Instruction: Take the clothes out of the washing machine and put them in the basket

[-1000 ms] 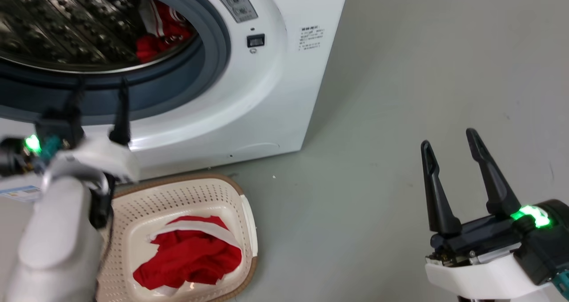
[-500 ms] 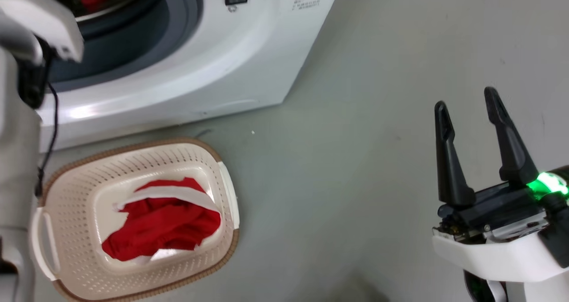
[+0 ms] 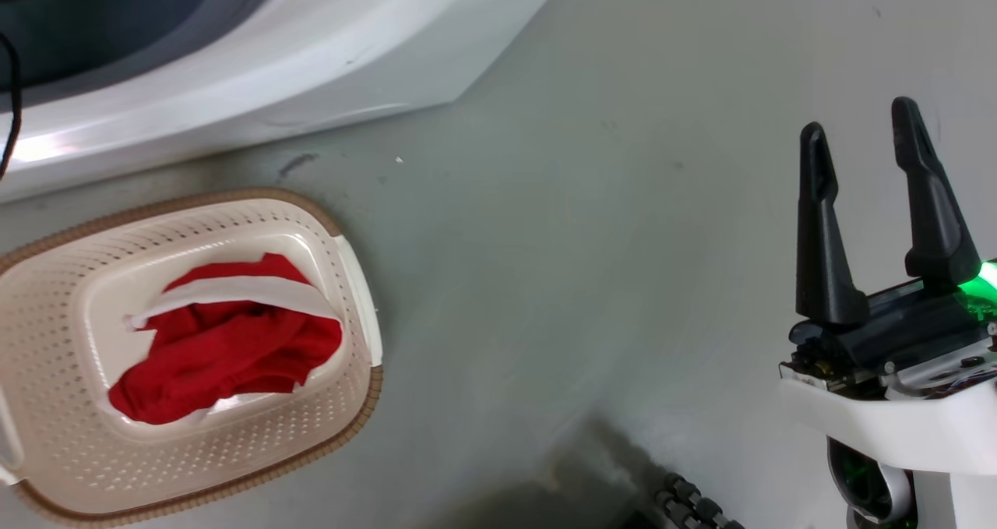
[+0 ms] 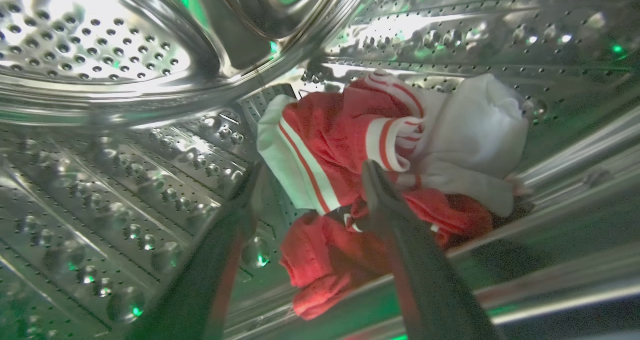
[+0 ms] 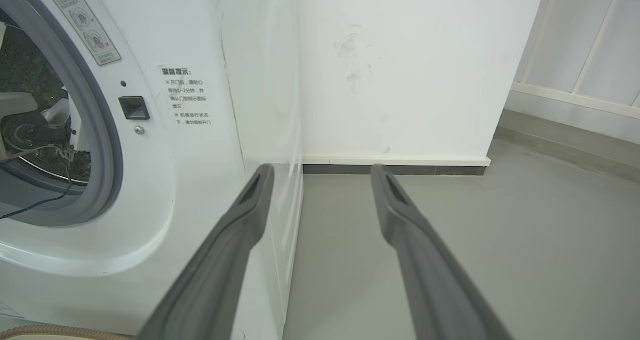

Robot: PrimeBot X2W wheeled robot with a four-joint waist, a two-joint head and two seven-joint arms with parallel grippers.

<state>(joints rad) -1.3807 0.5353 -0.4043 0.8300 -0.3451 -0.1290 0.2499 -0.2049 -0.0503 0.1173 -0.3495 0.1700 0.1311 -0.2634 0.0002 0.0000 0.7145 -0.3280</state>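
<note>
Inside the perforated steel drum (image 4: 100, 144) of the washing machine (image 3: 311, 54), red clothes (image 4: 350, 144) with white stripes lie bunched just beyond my left gripper (image 4: 312, 172). Its fingers stand open with nothing between them, the right tip close to the fabric. On the floor before the machine sits the cream basket (image 3: 47, 295) holding a red and white garment (image 3: 226, 350). My right gripper (image 3: 861, 135) hovers open and empty over the floor to the right, beside the machine's front corner (image 5: 270, 129).
Grey floor (image 3: 584, 241) stretches between the basket and my right gripper. A white wall (image 5: 400, 54) with a dark skirting stands behind the machine. Through the porthole (image 5: 40, 129), part of my left arm and its cable show.
The head camera has tilted down and right, so the machine and basket slid up and left in the picture. My left arm has passed out of the head view, into the drum.
</note>
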